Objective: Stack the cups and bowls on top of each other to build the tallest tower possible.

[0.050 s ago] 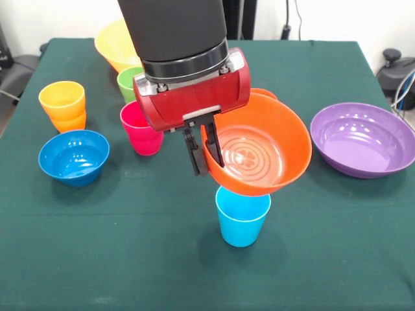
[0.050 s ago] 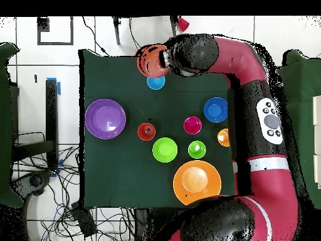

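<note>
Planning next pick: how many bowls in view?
5: orange bowl in the end effector over the light blue cup; purple bowl, blue bowl, yellow bowl and green bowl separate on the table.

Bright, even room light from above.
Soft shadows sit close under the cups on the green table (image 1: 337,259); white glare streaks the purple bowl (image 1: 363,139).
</note>
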### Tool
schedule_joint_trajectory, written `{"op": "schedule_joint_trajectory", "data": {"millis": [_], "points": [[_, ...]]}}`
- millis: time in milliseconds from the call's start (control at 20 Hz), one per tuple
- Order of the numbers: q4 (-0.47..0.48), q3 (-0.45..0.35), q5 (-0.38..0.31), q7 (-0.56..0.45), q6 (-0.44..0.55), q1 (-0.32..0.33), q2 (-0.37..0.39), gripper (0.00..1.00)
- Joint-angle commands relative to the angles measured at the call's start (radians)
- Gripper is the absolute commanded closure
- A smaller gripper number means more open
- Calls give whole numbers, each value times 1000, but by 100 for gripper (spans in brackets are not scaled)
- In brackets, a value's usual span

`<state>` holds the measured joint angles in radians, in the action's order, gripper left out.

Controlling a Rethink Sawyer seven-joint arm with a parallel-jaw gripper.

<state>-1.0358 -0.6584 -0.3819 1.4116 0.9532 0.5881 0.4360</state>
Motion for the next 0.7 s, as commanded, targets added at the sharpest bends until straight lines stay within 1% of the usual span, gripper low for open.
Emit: {"op": "schedule_joint_trajectory", "data": {"millis": [50, 250, 700], "points": [[13, 57, -79, -125, 87, -38, -28, 100], [-4, 56, -75, -118, 57, -31, -31, 100], [-65, 73, -77, -84, -6, -23, -13, 100]]}}
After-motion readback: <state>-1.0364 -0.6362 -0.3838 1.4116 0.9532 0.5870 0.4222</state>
